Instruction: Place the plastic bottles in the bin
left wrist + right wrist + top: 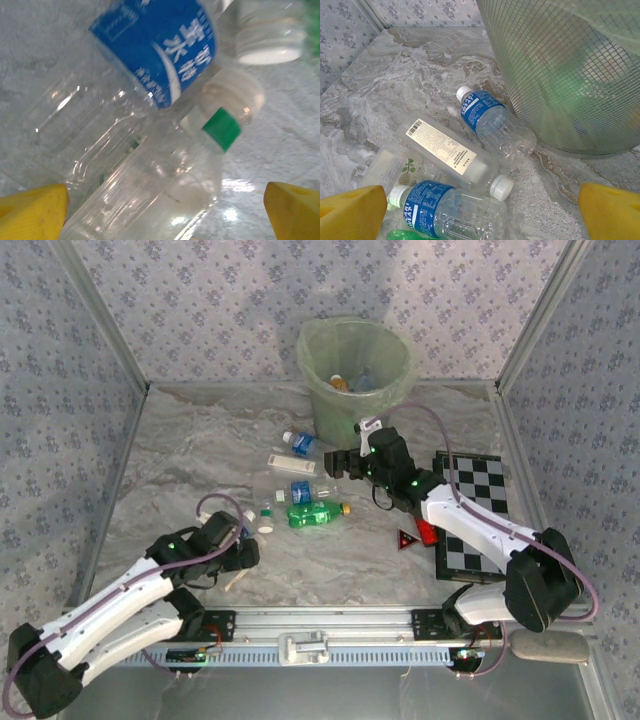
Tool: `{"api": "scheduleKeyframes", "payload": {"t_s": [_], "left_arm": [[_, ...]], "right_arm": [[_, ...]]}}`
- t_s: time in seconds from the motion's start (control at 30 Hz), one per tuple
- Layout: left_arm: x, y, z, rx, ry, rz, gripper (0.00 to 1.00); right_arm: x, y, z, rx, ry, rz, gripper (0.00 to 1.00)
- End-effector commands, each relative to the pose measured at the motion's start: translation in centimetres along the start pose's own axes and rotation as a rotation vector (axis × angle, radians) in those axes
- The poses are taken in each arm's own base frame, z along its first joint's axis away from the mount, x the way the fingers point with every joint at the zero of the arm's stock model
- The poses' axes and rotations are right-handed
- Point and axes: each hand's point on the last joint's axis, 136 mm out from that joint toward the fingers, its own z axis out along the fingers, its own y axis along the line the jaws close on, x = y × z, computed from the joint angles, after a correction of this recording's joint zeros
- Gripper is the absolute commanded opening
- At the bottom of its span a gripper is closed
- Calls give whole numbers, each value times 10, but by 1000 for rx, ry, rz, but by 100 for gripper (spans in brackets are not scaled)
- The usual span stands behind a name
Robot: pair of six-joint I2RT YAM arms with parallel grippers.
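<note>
Your bench (pixel 180 440) marbled grey, walls (pixel 250 300) floral | left end effector (pixel 165 215) spread wide over bottles (pixel 160 50), gripping nothing | right end effector (pixel 480 212) spread wide, empty, bin (pixel 560 75) ahead-right

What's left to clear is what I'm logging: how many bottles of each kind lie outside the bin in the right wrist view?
Blue-labelled clear bottles: 2
Pale-labelled clear bottles: 2
Green bottle, just its edge in frame: 1
Total: 5

The bin (pixel 335 415) is pale green, the board (pixel 485 480) black-and-white checkered.
</note>
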Motion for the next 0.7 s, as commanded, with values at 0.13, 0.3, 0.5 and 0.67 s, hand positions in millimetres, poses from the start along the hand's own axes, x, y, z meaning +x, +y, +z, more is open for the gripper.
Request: {"api": "scheduleKeyframes", "payload": {"t_s": [0.13, 0.3, 0.5, 0.67], "left_arm": [[13, 3, 8, -9, 37, -33, 100], [18, -9, 11, 17, 53, -21, 100], [21, -13, 16, -8, 61, 21, 100], [23, -12, 27, -54, 77, 58, 99]], "right_arm": [[-14, 1, -3, 20, -39, 6, 100], [-13, 0, -2, 25, -37, 6, 100], [-11, -2, -1, 31, -33, 5, 100], [-11, -2, -2, 34, -31, 0, 100]]}}
